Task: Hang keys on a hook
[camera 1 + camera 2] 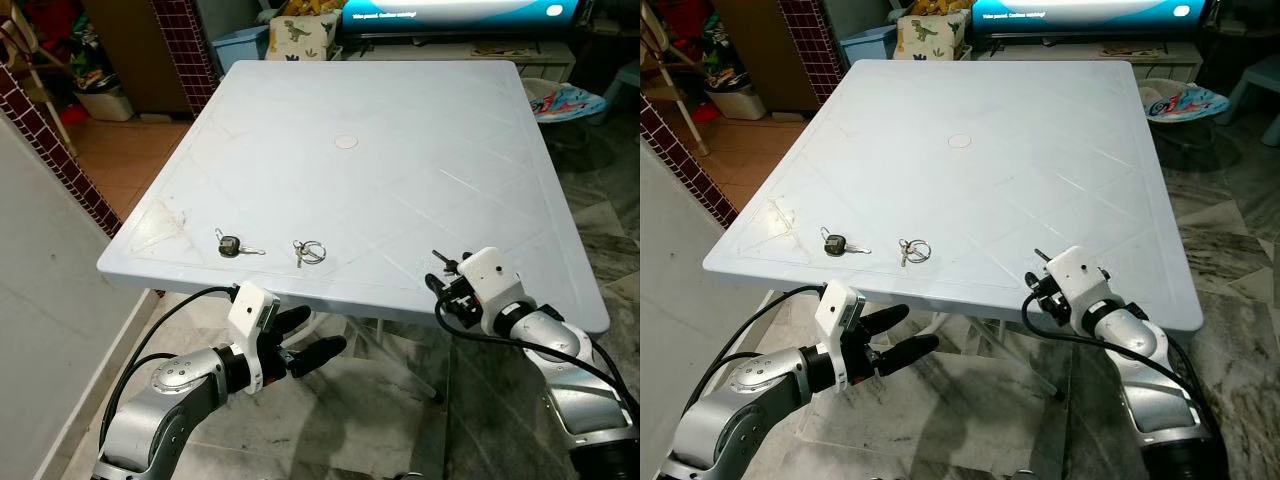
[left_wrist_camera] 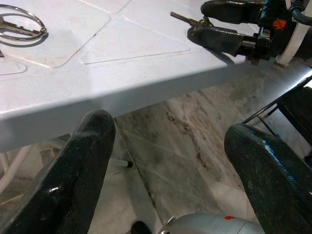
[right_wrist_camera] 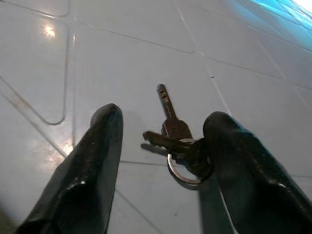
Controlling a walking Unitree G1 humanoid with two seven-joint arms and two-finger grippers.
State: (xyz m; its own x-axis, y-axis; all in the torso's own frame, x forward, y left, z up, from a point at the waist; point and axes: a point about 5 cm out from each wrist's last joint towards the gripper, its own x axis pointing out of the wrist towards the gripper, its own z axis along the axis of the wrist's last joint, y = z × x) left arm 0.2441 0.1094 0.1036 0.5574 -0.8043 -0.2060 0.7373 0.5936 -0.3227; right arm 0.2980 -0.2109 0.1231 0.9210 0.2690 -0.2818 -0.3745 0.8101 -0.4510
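Note:
A small bunch of dark keys [image 3: 178, 141] on a ring sits between the fingers of my right gripper [image 1: 447, 283], over the front right part of the white table [image 1: 400, 180]. The fingers stand apart. The bunch rests against one finger [image 3: 243, 165] and is clear of the other; I cannot tell whether it touches the tabletop. A black-headed key [image 1: 230, 245] and a ring with keys [image 1: 308, 252] lie near the table's front left edge. My left gripper [image 1: 310, 335] is open in front of that front edge, holding nothing.
Marble floor lies under and around the table. A tiled brick column [image 1: 45, 130] and a white wall stand to the left. Beyond the far edge are a blue bin [image 1: 240, 45], a dinosaur cushion [image 1: 300, 35] and a low TV bench [image 1: 470, 40].

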